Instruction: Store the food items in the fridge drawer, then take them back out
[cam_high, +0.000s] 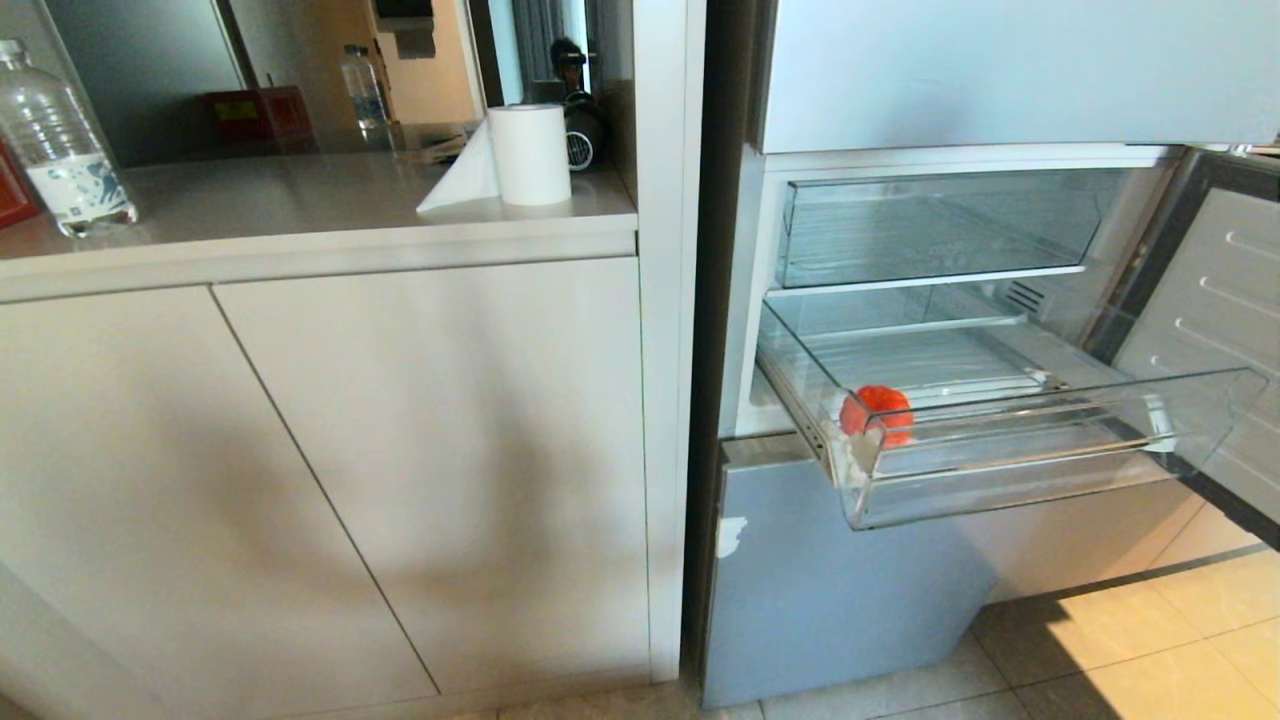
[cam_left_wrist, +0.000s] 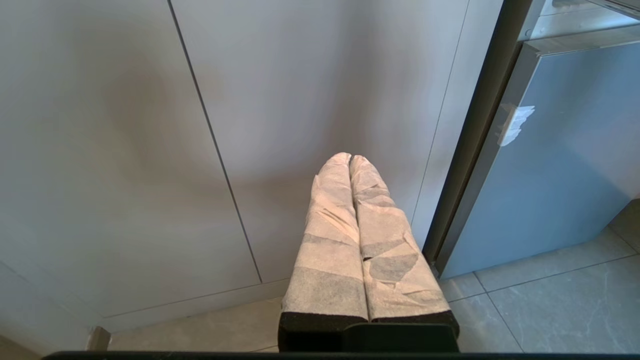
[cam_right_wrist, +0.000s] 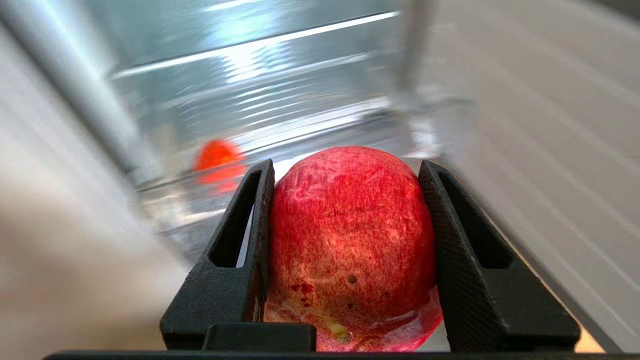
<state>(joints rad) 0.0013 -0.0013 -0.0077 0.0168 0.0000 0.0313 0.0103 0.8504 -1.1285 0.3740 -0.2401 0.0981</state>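
In front of the open fridge, the pulled-out fridge drawer (cam_high: 1000, 440) juts from the cabinet at about 3 o'clock in the head view, a small orange-red fruit (cam_high: 877, 413) resting at its front left corner, against the clear front wall. In its wrist view, the right gripper (cam_right_wrist: 347, 172) has its black jaws clamped on either side of a larger red, speckled fruit (cam_right_wrist: 350, 240), with the drawer and the orange-red fruit blurred beyond it at about 10 o'clock. The left gripper (cam_left_wrist: 349, 161), fingers wrapped in pale paper and pressed together, hangs before the beige cabinet doors (cam_left_wrist: 150, 150), beside the pale blue fridge panel (cam_left_wrist: 560, 160). On the counter (cam_high: 300, 205) at 11 o'clock stand a paper towel roll (cam_high: 528, 153) and a water bottle (cam_high: 55, 140).
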